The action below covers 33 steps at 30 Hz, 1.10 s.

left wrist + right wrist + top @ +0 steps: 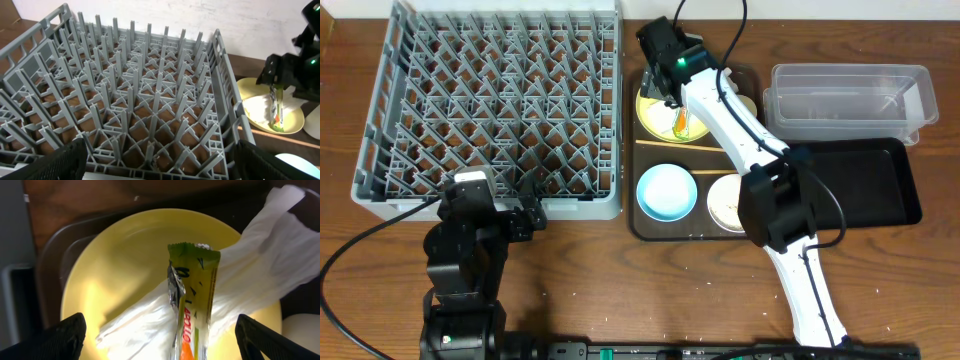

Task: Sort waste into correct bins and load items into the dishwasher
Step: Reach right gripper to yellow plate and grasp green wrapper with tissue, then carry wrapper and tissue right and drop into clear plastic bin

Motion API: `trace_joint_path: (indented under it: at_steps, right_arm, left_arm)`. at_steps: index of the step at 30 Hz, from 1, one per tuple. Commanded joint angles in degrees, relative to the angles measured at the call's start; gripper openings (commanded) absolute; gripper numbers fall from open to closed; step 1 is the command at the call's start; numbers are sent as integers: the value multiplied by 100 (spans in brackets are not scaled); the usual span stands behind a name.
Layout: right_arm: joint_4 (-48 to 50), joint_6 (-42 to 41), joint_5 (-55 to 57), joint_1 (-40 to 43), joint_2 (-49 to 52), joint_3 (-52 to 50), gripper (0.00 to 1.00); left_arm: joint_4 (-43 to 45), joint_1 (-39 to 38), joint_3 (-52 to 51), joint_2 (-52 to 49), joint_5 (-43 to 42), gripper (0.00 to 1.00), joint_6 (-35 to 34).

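The yellow plate (655, 118) sits at the back of a brown serving tray and holds a white napkin (150, 325) and the yellow-green-orange snack wrapper (192, 300). My right gripper (165, 342) is open just above the plate, one finger on each side of the wrapper and not touching it; it also shows in the overhead view (670, 98). My left gripper (160, 167) is open and empty at the near edge of the grey dish rack (490, 100). The light-blue bowl (666, 192) and white bowl (726, 200) sit at the tray's front. Chopsticks (665, 147) lie between plate and bowls.
The clear tub (850, 92) stands at the back right, with the black tray (870, 185) in front of it. The brown serving tray (642, 225) lies between rack and bins. A small white cup (748, 104) is partly hidden by my right arm.
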<state>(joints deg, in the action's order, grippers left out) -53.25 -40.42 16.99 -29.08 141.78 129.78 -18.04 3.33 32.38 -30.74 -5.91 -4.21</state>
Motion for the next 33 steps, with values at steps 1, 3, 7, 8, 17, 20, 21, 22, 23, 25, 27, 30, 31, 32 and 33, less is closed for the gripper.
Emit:
trace_joint_path:
  at_steps: [1,3,7,8,17,20,21,22,23,25,27,30,31,32,33]
  right_arm:
    - [210,-262,203,28,85,-264,93]
    - [339,-358,201,28,85,-437,93]
    - [603,-501,-15,55,85,-850,89]
    - [612,-551,-37,57,85,-881,89]
    - [824,-890,-96,105,87,-1272,69]
    - [894,-885,-98,105,87,-1338,27]
    - [898,-885,-101,105,87,-1338,14]
    - [905,-881,-101,105,87,-1338,2]
    - [909,-876,-103,105,87,-1335,1]
    - [942,-697,-173,103,85,-1318,1]
    - [997,-299,-415,98,50,-1237,1]
    - [970,289,-765,101,-122,-1019,1]
    - [903,404,-857,111,-227,-929,1]
    - [809,487,-946,129,-352,-822,1]
    - [704,540,-1027,151,-492,-715,1]
  left_arm:
    - [0,20,85,13,-55,95,55]
    - [0,20,85,13,-55,95,55]
    - [2,20,85,13,-55,95,55]
    - [0,20,85,13,-55,95,55]
    - [0,20,85,13,-55,95,55]
    - [0,20,85,13,-55,95,55]
    - [2,20,85,13,-55,95,55]
    - [2,20,85,13,-55,95,55]
    - [2,20,85,13,-55,95,55]
    - [0,20,85,13,-55,95,55]
    - [0,20,85,13,-55,95,55]
    - [0,20,85,13,-55,95,55]
    - [2,20,85,13,-55,95,55]
    - [0,20,85,13,-55,95,55]
    - [0,20,85,13,-55,95,55]
